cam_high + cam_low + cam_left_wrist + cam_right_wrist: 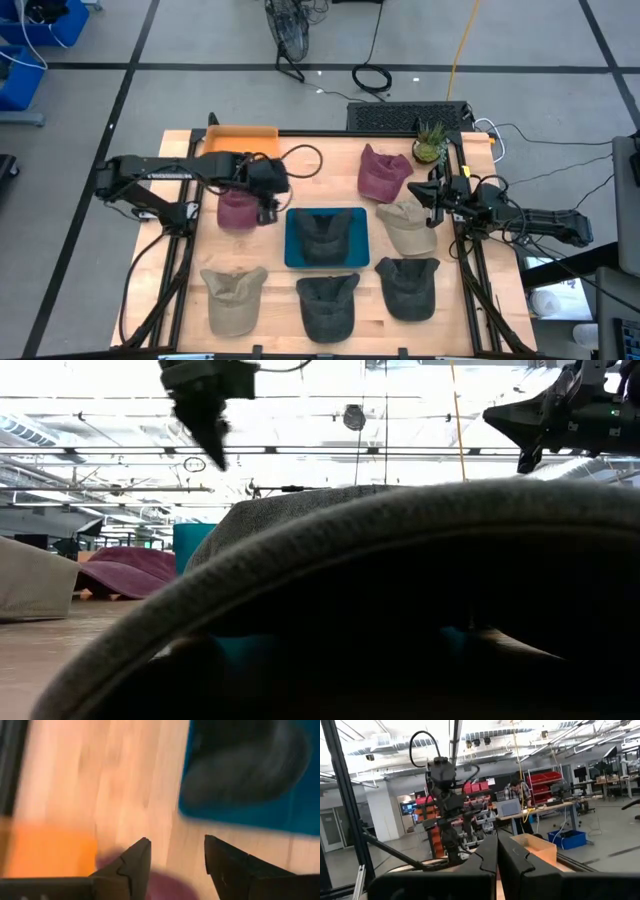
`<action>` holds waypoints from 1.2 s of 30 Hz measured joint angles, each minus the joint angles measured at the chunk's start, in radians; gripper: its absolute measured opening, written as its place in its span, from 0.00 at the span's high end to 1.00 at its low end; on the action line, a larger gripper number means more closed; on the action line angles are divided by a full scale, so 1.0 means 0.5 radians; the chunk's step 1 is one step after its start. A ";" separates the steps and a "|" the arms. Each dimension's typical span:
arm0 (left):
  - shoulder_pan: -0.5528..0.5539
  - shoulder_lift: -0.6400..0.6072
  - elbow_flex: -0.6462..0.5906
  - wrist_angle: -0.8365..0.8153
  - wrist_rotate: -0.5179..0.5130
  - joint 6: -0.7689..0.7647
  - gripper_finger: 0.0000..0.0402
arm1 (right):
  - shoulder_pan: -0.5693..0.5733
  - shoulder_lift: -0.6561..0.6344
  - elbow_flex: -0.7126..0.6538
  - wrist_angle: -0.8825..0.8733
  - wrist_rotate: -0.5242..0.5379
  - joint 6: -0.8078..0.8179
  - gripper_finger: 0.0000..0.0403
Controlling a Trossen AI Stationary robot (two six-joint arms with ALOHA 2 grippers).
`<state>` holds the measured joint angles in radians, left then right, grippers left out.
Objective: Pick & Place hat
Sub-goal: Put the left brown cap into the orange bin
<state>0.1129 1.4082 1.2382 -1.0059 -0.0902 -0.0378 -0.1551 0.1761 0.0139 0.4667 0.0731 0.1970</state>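
Several caps lie on the wooden table. A maroon hat (236,210) (160,887) rests flat on the wood left of the blue tray (295,255) (300,815), and a dark grey hat (325,235) (245,765) lies inside that tray. My left gripper (268,208) (175,842) hovers open above the maroon hat's right edge, raised well off the table in the low view (218,455). My right gripper (425,193) (497,842) waits shut in the air above the beige hat (408,228) at the table's right.
An orange tray (240,140) sits at the far left. A second maroon hat (383,172), two dark grey hats (408,285) (328,305) and a beige hat (232,298) lie around the blue tray. A small potted plant (430,145) stands at the far right.
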 joint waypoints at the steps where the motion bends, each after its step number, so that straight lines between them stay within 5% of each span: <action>1: 0.014 -0.001 -0.018 -0.075 -0.001 -0.031 0.56 | 0.000 0.006 0.000 -0.003 -0.001 0.000 1.00; 12: 0.120 0.034 -0.358 -0.271 -0.023 -0.146 0.53 | 0.000 0.069 0.000 0.004 -0.054 0.061 1.00; 18: 0.037 0.031 -0.405 -0.261 0.342 -0.235 0.47 | 0.000 0.070 0.000 -0.001 -0.054 0.061 1.00; 25: -0.326 0.031 -0.428 -0.507 0.982 -0.451 0.44 | 0.000 0.070 0.000 0.003 -0.052 0.033 1.00; 36: -1.082 0.031 -0.428 -0.287 1.237 -1.167 0.44 | 0.000 0.070 0.000 0.172 -0.062 0.006 1.00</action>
<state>-0.4279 1.4239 1.0245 -1.1495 0.5284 -0.6212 -0.1551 0.2111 0.0139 0.5525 0.0418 0.2001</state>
